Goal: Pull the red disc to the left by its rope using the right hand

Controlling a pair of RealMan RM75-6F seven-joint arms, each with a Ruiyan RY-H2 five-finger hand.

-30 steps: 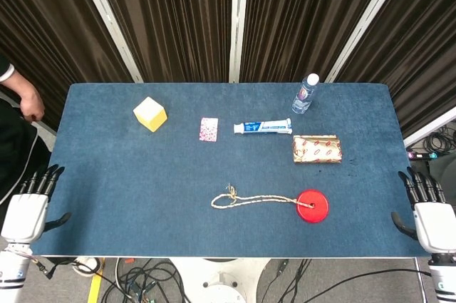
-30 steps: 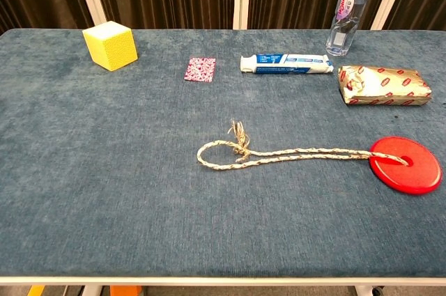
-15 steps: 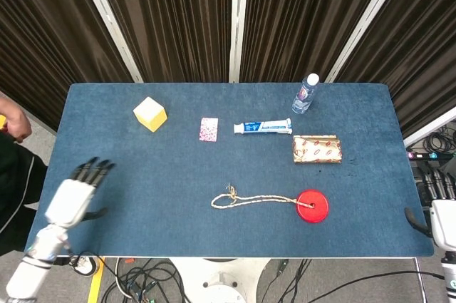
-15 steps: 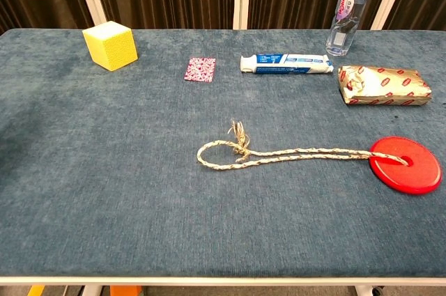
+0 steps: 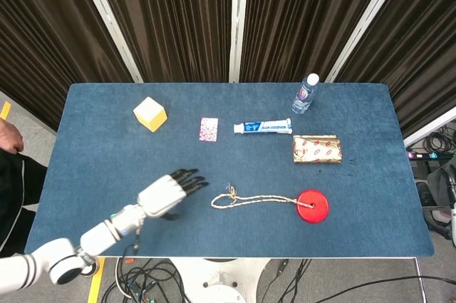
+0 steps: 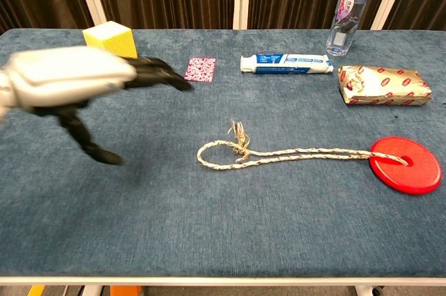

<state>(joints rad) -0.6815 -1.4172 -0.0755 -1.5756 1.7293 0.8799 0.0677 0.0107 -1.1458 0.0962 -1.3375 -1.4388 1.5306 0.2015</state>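
Left hand (image 5: 169, 192) over the blue felt surface (image 5: 100, 153), fingers spread, grasping nothing, near the looped end of the braided beige rope (image 5: 253, 201). Flat red plastic disc (image 5: 311, 205) at the rope's right end, below the gold-wrapped packet (image 5: 317, 149). Right hand out of sight.

The blue table top (image 5: 107, 160) is covered in a matt, short-napped cloth, and on it the round red disc (image 6: 405, 164) looks like smooth, faintly glossy plastic, tied to a rough twisted beige fibre rope (image 6: 293, 153) with a frayed knot. Behind the disc lie a shiny gold foil-wrapped packet (image 6: 383, 85), a glossy white and blue toothpaste tube (image 6: 286, 64) and a clear plastic water bottle (image 6: 346, 12). Further off stands a matt, grainy yellow cube (image 5: 149, 113), and the left hand (image 5: 169, 192) has a smooth white plastic shell with black fingers (image 5: 189, 180).
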